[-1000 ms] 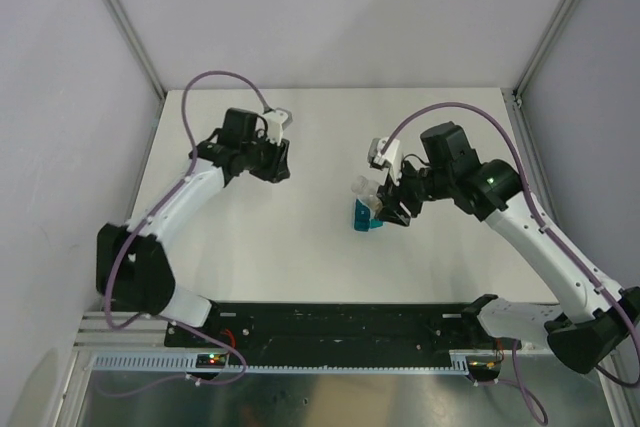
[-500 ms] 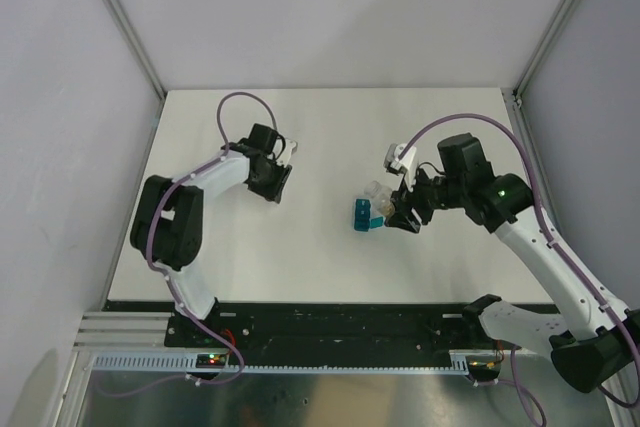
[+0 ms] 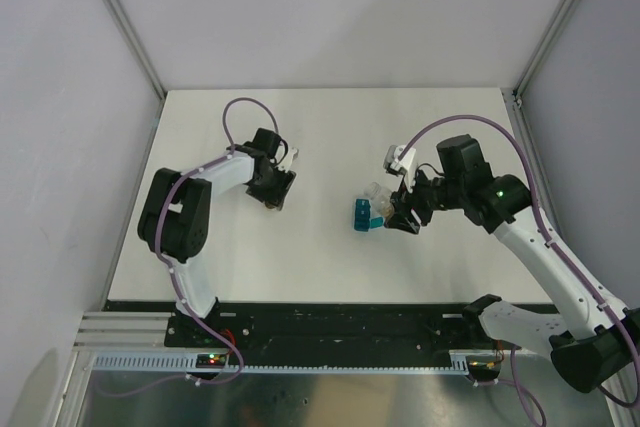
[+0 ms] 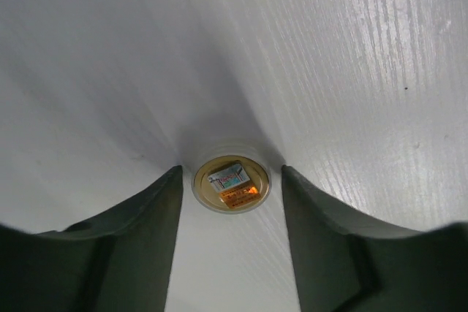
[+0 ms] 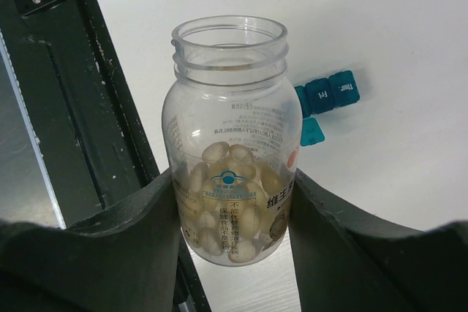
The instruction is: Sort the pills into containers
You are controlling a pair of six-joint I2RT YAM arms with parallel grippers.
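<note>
The teal-blue container strip lies mid-table; in the right wrist view two lids are shut and one lid hangs open. My right gripper is shut on a clear, uncapped bottle of pale yellow pills, held just right of the strip above the table. In that view my right gripper clasps the bottle's lower half. My left gripper is open and low over the table. In the left wrist view a small round orange-tan cap lies at the tips of my left gripper.
The white table has grey walls on the left, back and right. A black base rail runs along the near edge and shows in the right wrist view beside the bottle.
My left arm has folded in and its gripper has shifted a little down and right. My right gripper moved slightly right with the bottle, then held still.
</note>
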